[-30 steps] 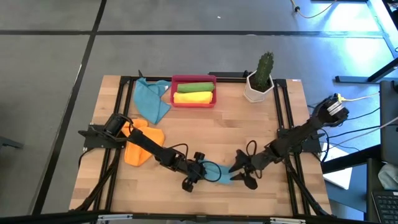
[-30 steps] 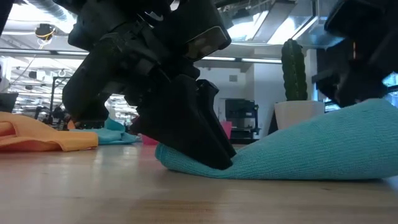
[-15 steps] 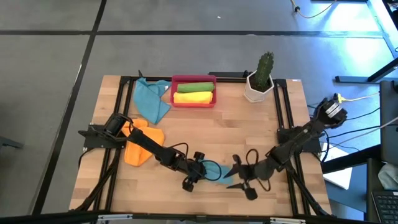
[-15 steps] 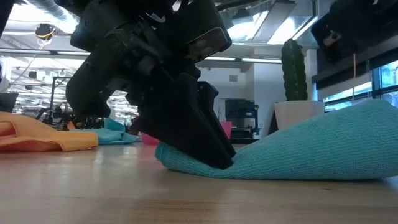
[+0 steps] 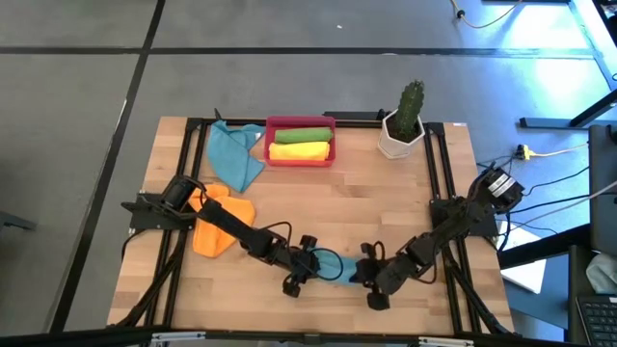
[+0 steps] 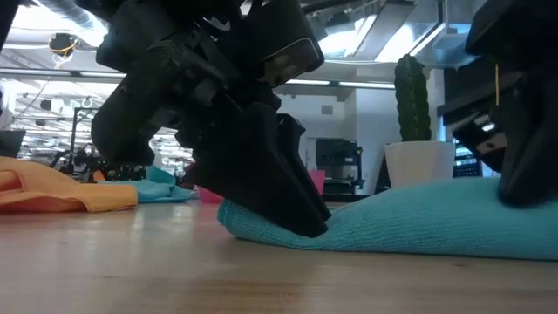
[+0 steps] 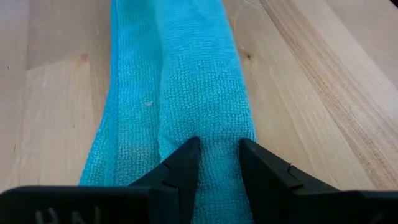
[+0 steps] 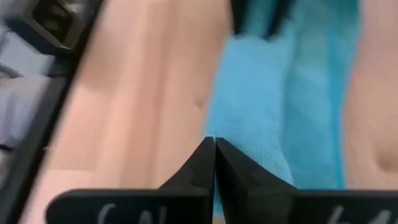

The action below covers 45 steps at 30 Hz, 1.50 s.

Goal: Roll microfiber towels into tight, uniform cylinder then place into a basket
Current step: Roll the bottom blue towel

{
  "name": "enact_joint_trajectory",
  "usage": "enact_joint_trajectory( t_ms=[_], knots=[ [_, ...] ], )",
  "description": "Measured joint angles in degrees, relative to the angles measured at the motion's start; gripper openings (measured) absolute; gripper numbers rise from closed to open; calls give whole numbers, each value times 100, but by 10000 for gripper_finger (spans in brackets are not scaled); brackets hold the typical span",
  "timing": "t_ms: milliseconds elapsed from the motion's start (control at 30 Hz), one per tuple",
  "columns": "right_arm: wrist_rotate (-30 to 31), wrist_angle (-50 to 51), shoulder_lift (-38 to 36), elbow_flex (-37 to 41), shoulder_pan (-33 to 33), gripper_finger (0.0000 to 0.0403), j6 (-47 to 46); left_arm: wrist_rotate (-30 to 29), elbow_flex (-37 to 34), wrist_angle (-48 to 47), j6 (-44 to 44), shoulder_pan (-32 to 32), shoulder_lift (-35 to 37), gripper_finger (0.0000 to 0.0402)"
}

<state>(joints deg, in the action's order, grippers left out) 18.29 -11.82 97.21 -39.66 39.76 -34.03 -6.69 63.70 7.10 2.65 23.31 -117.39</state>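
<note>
A teal towel (image 5: pixel 335 266) lies as a long narrow fold near the table's front edge, between my two grippers. My left gripper (image 5: pixel 309 267) is part open around its left end. My right gripper (image 5: pixel 363 276) is shut at its right end (image 6: pixel 475 209). The red basket (image 5: pixel 301 125) at the far edge holds a green roll (image 5: pixel 301 135) and a yellow roll (image 5: pixel 299 151). A second teal towel (image 5: pixel 234 154) lies spread to the basket's left. An orange towel (image 5: pixel 214 224) lies crumpled under my left arm. My left gripper has a raised ridge of the teal towel's left end (image 7: pixel 219 167) between its two fingers. The fingers slant down from the table's left and point along the fold (image 6: pixel 305 218). The towel lies on the table. My right gripper's shut fingertips (image 8: pixel 214 155) meet the towel's right end (image 8: pixel 261 155), slanting down from the table's right. Whether cloth lies between them, I cannot tell.
A white pot with a cactus (image 5: pixel 403 123) stands at the far right. Black frame rails (image 5: pixel 445 207) run along both sides of the wooden top. Bare wood (image 5: pixel 347 207) lies between the basket and the grippers.
My right gripper has moved toward the table's left and near edges, up to the towel's right end, and has shut. That end of the towel, raised a second ago, now lies lower and flatter. The left end has stayed in place.
</note>
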Motion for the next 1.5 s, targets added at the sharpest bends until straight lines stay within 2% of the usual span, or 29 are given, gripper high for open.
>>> enact_joint_trajectory(
  t_ms=[233,467,600,800,1000,1233,1300,1500],
  knots=[
    [242,807,-3,-4,-69,8,-542,-171,-9,-2,-24,58,90,112],
    [207,933,-13,-7,-174,10,-602,-331,-9,-8,-303,123,113,112],
    [119,1018,-13,-7,-237,12,-630,-505,-20,-322,-359,182,364,114],
    [51,1072,-15,-7,-253,13,-643,-1041,-20,-715,-469,393,840,150],
    [-12,1076,-17,-4,-255,13,-766,-1153,-1,-672,-473,666,752,195],
    [-84,1078,-17,-4,-327,13,-794,-2438,-4,-698,-927,1081,516,205],
    [-185,1069,-17,-4,-377,13,-794,-2624,-6,-745,-939,1105,495,205],
    [-311,1050,-17,-1,-448,13,-790,-2672,-4,-723,-1046,1104,409,206]
  ],
)
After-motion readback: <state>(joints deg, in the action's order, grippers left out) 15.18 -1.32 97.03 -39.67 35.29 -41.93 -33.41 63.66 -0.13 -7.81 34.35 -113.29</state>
